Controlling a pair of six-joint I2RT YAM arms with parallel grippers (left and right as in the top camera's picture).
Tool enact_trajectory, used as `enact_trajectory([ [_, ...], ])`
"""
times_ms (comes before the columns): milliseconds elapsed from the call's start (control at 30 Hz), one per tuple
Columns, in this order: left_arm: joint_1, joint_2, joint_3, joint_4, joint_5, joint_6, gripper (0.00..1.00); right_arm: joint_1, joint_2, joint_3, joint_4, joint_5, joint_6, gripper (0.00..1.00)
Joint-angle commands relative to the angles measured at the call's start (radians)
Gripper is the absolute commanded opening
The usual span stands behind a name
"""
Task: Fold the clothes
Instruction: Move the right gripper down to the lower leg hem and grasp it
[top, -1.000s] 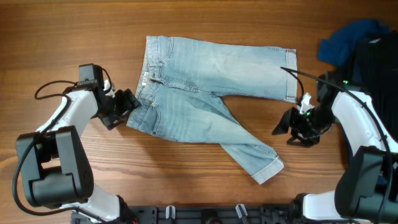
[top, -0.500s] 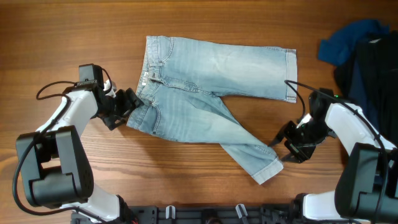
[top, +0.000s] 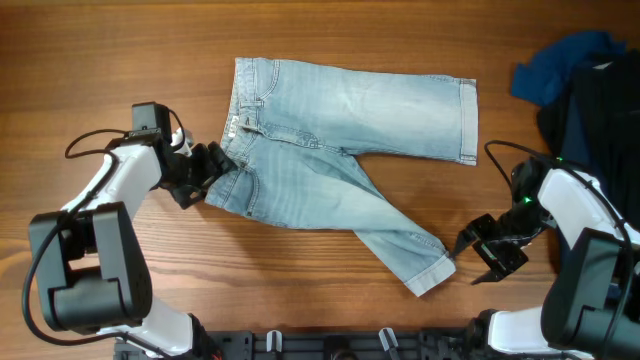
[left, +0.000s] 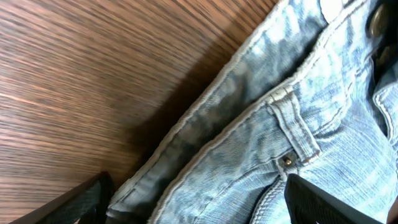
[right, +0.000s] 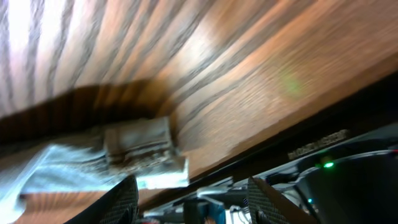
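The clothes, a pair of light blue jeans (top: 330, 140), lie flat mid-table with the waistband to the left. One leg runs right. The other slants down to a cuff (top: 432, 270) near the front edge. My left gripper (top: 218, 168) is open at the waistband's lower corner. In the left wrist view the denim waistband (left: 249, 143) lies between its spread fingers (left: 81, 202). My right gripper (top: 468, 262) is open just right of the lower cuff. In the blurred right wrist view that cuff (right: 146, 152) sits ahead of the fingers (right: 121, 199), with nothing between them.
A dark blue garment (top: 565, 65) and a black garment (top: 605, 110) are heaped at the right edge, behind the right arm. A black rail (top: 330, 345) runs along the table's front edge, close below the lower cuff.
My right gripper has swung from beside the upper leg's cuff down toward the front edge, ending next to the lower cuff. The left gripper has edged slightly right onto the waistband.
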Motion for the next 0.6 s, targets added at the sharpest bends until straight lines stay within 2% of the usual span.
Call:
enact_trajectory([
  [0, -0.027, -0.005, -0.007, 0.004, 0.017, -0.014, 0.89, -0.003, -0.016, -0.005, 0.003, 0.058, 0.081, 0.57],
  [300, -0.033, -0.005, -0.007, 0.004, 0.017, -0.003, 0.90, -0.003, -0.016, -0.005, 0.093, -0.042, 0.192, 0.57],
  [433, -0.026, -0.005, -0.007, -0.009, -0.038, 0.021, 0.85, -0.003, -0.016, -0.005, 0.098, -0.038, 0.192, 0.57],
  [567, -0.004, -0.005, -0.007, -0.014, -0.077, 0.020, 0.88, 0.001, -0.016, -0.012, 0.102, -0.048, 0.176, 0.59],
])
